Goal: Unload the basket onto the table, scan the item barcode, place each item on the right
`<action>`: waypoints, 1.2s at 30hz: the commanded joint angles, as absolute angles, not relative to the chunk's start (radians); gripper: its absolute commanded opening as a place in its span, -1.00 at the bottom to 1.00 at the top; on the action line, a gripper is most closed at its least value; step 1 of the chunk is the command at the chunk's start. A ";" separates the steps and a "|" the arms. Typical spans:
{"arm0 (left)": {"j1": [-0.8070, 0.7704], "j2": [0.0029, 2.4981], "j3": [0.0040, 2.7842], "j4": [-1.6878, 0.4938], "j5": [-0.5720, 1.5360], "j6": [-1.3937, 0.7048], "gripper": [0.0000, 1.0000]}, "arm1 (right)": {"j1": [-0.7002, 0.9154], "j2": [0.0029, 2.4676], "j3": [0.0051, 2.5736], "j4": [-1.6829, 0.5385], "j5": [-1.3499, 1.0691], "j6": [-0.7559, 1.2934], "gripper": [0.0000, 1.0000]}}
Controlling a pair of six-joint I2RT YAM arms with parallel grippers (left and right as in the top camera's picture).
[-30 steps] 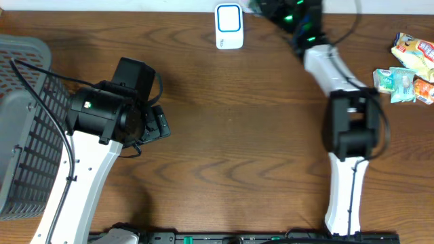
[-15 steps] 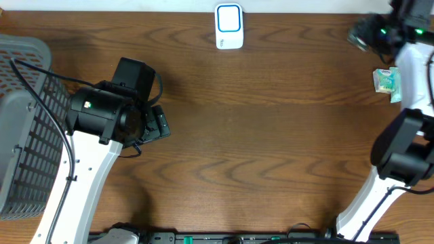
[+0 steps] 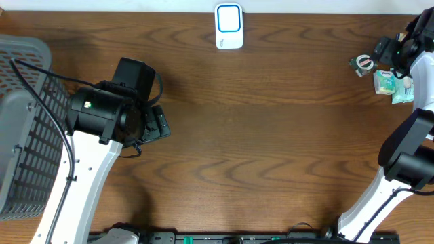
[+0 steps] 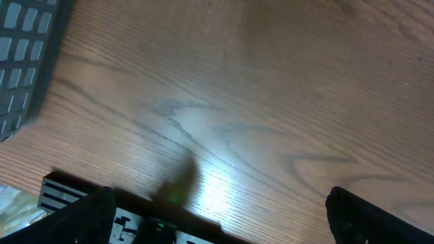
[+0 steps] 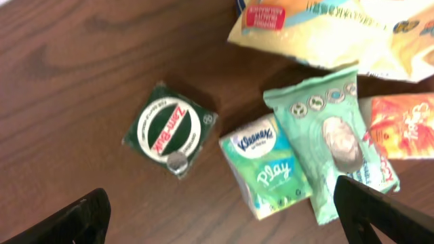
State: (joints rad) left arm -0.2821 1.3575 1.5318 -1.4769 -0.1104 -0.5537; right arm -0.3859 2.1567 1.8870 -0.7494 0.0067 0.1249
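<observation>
At the counter's [image 3: 271, 135] right edge, beneath my spread right end effector [image 5: 227, 218], I count five packets [image 5: 325, 129]; one dark green square Zam-Buk packet [image 5: 169, 130] lies free. My left end effector [image 4: 224, 218] is spread too.

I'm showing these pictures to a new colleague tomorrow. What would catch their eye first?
Probably the bright huddle of small packets at the far right edge of the table, with a dark green Zam-Buk box lying just left of a Kleenex pack, under the open right gripper. After that, the white-and-blue scanner at the table's top middle and the grey basket at its left edge.
</observation>
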 commanded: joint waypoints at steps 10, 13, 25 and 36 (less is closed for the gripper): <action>-0.278 1.352 1.536 -1.480 -0.113 -0.563 0.95 | -0.383 1.859 1.883 -0.991 -0.347 0.168 0.98; -0.278 1.352 1.536 -1.480 -0.113 -0.563 0.96 | -0.369 1.795 1.882 -1.103 -0.350 0.168 0.98; -0.278 1.352 1.536 -1.480 -0.113 -0.563 0.95 | -0.201 1.316 1.404 -0.998 -0.421 0.174 0.86; -0.278 1.352 1.536 -1.480 -0.113 -0.563 0.95 | -0.056 0.875 0.958 -0.913 -0.422 0.232 0.99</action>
